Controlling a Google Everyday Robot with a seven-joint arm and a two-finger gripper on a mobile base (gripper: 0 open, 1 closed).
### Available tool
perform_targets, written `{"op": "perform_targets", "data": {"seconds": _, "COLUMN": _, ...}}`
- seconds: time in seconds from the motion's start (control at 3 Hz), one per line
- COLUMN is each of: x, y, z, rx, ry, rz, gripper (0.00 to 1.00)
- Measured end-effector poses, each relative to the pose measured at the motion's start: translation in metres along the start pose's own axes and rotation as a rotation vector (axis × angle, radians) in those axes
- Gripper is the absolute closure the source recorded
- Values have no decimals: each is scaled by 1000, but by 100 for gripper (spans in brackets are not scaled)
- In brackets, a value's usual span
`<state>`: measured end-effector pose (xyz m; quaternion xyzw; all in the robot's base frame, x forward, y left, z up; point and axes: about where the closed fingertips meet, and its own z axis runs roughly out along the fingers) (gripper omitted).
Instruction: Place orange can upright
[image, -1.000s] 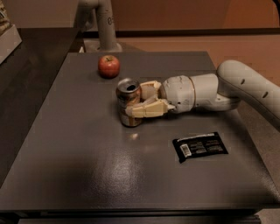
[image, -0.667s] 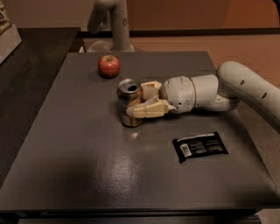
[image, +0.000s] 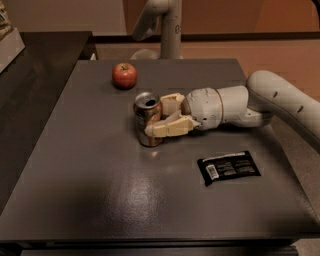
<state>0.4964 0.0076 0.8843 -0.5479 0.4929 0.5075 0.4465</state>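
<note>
Orange can (image: 147, 112): small coppery drink can, dark print, silver top. Stands upright on the bench (image: 100, 200), far half, about midway between left and right edges. Gripper (image: 159, 118) opens around its sides from the right.

Arm (image: 282, 95): white, enters from right edge, reaches left, low and almost level. Wrist (image: 215, 107): thick, rounded, in line with forearm. Gripper (image: 156, 116): over middle of table (image: 100, 190), points left, turned on side. 2 cream fingers (image: 169, 128) opening around orange can (image: 148, 120), 1 at far side, 1 at near side.
</note>
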Motion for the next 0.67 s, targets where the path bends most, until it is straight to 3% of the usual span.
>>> {"op": "perform_targets", "data": {"seconds": 0.33, "x": -1, "y": 0, "z": 2, "rx": -4, "ry": 0, "rz": -1, "gripper": 0}}
{"op": "perform_targets", "data": {"seconds": 0.67, "x": -1, "y": 0, "z": 2, "rx": -4, "ry": 0, "rz": -1, "gripper": 0}}
